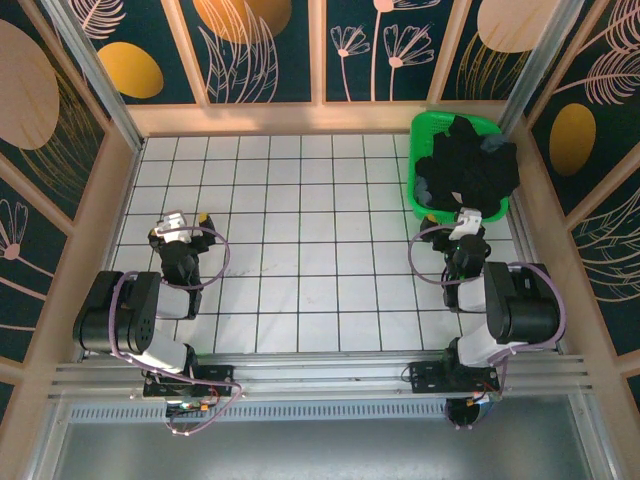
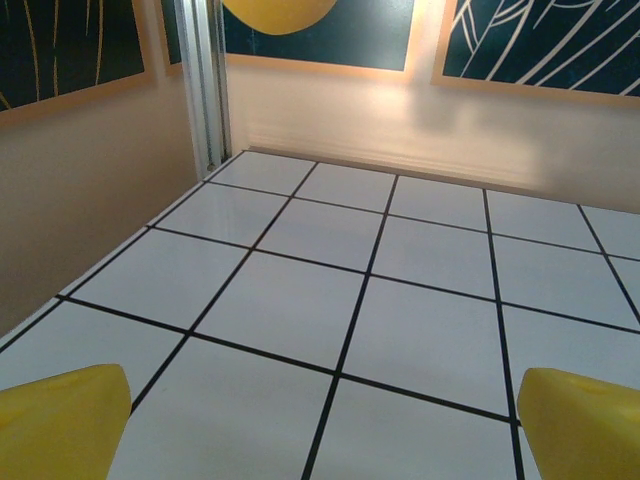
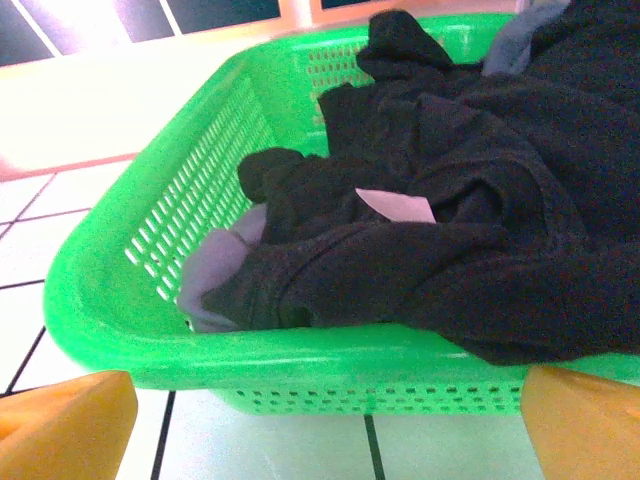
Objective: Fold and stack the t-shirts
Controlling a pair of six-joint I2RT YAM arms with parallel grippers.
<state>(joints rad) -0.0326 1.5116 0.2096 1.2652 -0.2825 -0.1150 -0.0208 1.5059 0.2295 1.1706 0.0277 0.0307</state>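
Inside green mesh basket (image 3: pixel 120 330), crumpled black t-shirts (image 3: pixel 470 180)

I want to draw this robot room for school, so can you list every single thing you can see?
basket: one, green plastic mesh, far right corner of the table.
t-shirts: a crumpled heap, number can't be told, black with bits of grey, piled in the basket and draped over its rim.
table: one, white tiles with black lines, under everything.
wall panels: several, dark blue with gold and pink plant shapes, around the table.
left arm, right arm: two, black and white, bolted at the near edge.
left gripper: one, yellow-tipped, open, over bare tiles on the left.
right gripper: one, orange-yellow-tipped, open, just in front of the basket.
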